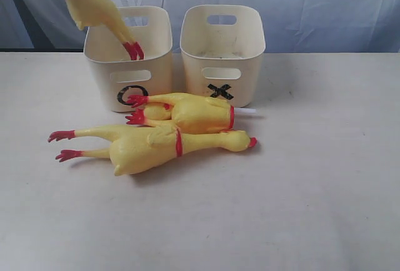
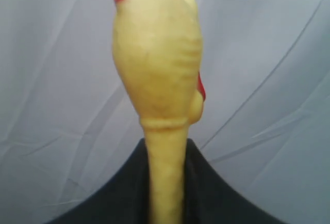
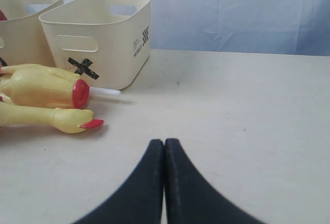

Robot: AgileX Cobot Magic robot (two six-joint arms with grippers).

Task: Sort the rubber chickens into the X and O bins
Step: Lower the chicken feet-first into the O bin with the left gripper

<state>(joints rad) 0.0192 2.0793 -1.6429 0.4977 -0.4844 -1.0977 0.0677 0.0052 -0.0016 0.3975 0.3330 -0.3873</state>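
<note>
Dangling feet-first into the O bin (image 1: pixel 134 74), one rubber chicken (image 1: pixel 94 2) hangs with the left gripper (image 2: pixel 165 182) clamped on its thin neck. Judged light, soft and floppy, so the neck suits pinching. Two more chickens (image 1: pixel 187 113) lie touching before the X bin (image 1: pixel 222 59). The right gripper (image 3: pixel 164 152) is closed and empty.

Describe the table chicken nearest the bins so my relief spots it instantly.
In front of the O bin and X bin, two chickens lie on the table. Yours is the rear chicken, closest to the bins. The front chicken has a neck and head; this one ends at a red band with a white tube sticking out.
</note>
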